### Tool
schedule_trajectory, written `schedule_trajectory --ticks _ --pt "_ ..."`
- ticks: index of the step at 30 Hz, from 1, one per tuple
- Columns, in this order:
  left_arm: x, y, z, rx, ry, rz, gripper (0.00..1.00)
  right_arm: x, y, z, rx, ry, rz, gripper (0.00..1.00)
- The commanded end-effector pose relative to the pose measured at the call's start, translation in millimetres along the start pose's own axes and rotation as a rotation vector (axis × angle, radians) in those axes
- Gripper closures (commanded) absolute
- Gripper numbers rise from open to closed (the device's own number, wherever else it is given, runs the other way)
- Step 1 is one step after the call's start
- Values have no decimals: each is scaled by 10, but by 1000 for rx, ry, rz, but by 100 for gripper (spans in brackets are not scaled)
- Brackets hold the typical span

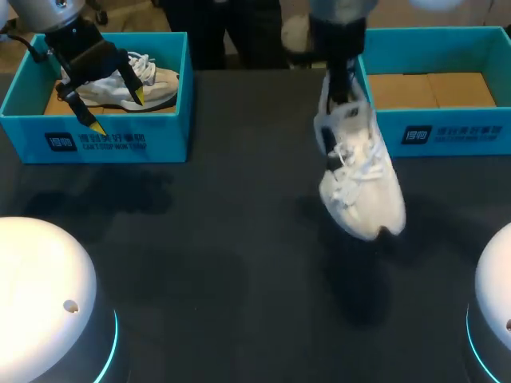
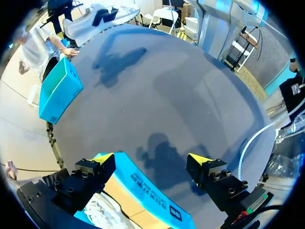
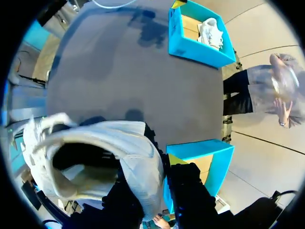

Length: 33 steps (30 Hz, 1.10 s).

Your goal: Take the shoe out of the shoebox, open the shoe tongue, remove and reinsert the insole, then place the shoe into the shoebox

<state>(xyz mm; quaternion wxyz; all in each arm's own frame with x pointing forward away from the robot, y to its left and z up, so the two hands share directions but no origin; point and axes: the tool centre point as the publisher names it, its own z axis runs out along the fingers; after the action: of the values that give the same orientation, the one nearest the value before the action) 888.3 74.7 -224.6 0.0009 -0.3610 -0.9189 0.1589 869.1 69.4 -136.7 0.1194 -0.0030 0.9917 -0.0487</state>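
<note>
One shoe [image 1: 361,179] hangs toe-down at centre right, heel clamped in the right pincer [image 1: 343,84]; best lower it flat onto the counter [image 1: 223,239] before the empty, wide-open left pincer [image 1: 117,111] at upper left helps open it.

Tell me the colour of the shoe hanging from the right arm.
The shoe is white; the head view shows it best.

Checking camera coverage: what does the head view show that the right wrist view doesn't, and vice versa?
Head view only: the toe of the white shoe, which hangs toe-down over the table. Right wrist view only: the inside of that shoe, through its open collar. Both: that shoe, the left shoebox with a second shoe in it, the right shoebox.
</note>
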Motion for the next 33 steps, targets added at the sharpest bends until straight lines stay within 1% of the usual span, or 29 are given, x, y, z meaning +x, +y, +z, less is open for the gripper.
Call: schedule_trajectory --ticks 1,7,9,10,12,13,15,17,18,19,20,21,22,23,24,33 --pt "-1 3 -1 -1 2 1 0 22 -232 -47 -40 -3 -4 100" --pt "-1 3 -1 -1 2 1 0 22 -232 -47 -40 -3 -4 100" --pt "-1 3 -1 -1 2 1 0 -53 -254 118 -14 70 -24 100" --pt "-1 3 -1 -1 2 1 0 -109 -297 162 -12 76 -20 100" --pt "-1 3 -1 -1 2 1 0 -246 -425 191 -2 92 -34 100" --pt "-1 3 -1 -1 2 1 0 -309 -496 197 19 93 -48 100" --pt "-1 3 -1 -1 2 1 0 -447 -658 212 87 119 -60 100" --pt "-1 3 -1 -1 2 1 0 -555 -818 182 94 108 -58 100" --pt "-1 3 -1 -1 2 1 0 -576 -847 183 94 107 -54 100" --pt "-1 3 -1 -1 2 1 0 -648 -931 201 93 109 -49 100" --pt "-1 3 -1 -1 2 1 0 -722 -1008 222 125 105 -44 100" --pt "-1 3 -1 -1 2 1 0 -740 -1024 230 129 104 -45 100" --pt "-1 3 -1 -1 2 1 0 -836 -1115 260 140 100 -43 100" --pt "-1 3 -1 -1 2 1 0 -936 -1219 281 139 89 -34 100" --pt "-1 3 -1 -1 2 1 0 -1020 -1311 294 99 81 -3 100" --pt "-1 3 -1 -1 2 1 0 -1020 -1311 294 99 81 -3 100"
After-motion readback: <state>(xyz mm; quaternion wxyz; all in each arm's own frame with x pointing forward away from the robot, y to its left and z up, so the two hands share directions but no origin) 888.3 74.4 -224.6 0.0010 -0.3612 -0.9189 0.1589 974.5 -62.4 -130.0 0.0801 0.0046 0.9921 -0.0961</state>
